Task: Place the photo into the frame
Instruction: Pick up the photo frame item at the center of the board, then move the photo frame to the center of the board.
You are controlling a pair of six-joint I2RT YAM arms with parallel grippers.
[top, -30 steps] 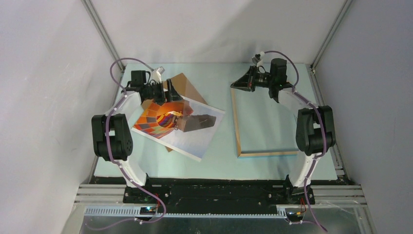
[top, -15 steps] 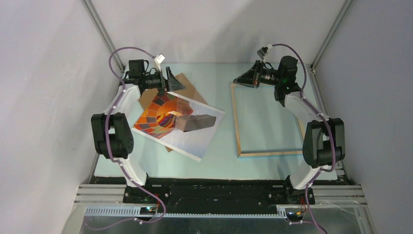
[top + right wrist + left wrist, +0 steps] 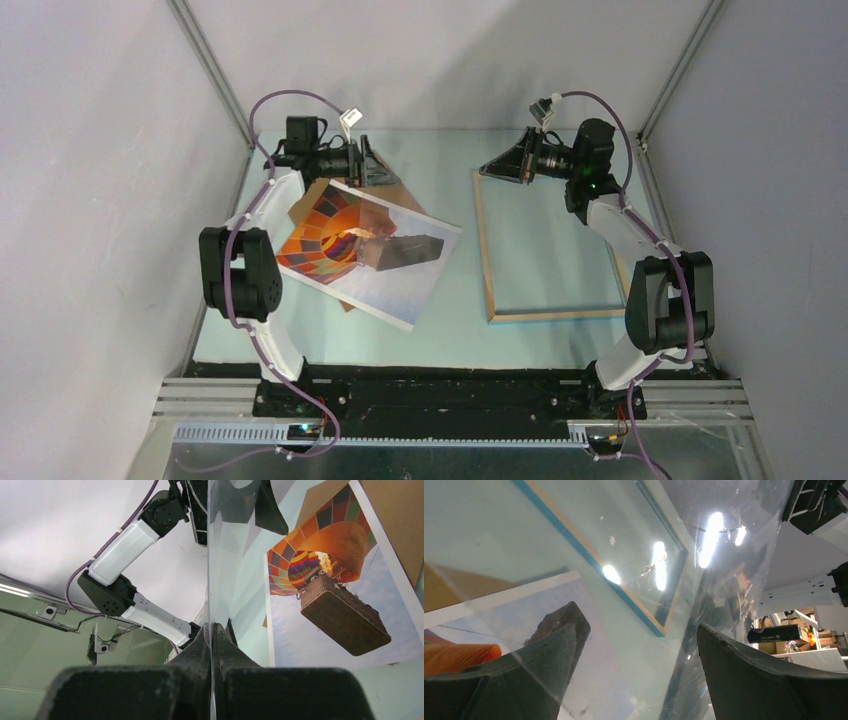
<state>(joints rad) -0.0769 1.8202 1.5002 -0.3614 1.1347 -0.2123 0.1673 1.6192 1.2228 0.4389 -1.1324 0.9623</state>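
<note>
On the left half of the pale green tabletop [image 3: 450,330], the photo [image 3: 390,285] lies flat and face up, turned at an angle. It shows an orange, red and blue hot-air balloon with a dark basket on pale sky. Its far corner overlaps a plain brown backing board [image 3: 403,198] that sticks out from beneath it.

On the right half lies the frame [image 3: 550,314], an open rectangle with its light wood side up and bare tabletop showing through the middle. The photo's right corner comes near the frame's left rail without touching it, so the photo sits wholly outside the frame.

2 arms reach toward the far edge. The left claw [image 3: 372,165] hovers above the far end of the photo and board. In the left wrist view its 2 dark fingers [image 3: 524,665] are spread wide, with nothing clamped between them. Past them are a strip of the photo and the blue-and-wood frame, under bright light reflections.

The right claw [image 3: 490,168] hangs over the frame's far left corner, pointing toward the left arm. In the right wrist view the right claw [image 3: 212,630] is pressed together, pinching the edge of a thin clear sheet [image 3: 208,555]. The sheet stands edge-on, with the balloon picture [image 3: 340,585] visible beside it.
</note>
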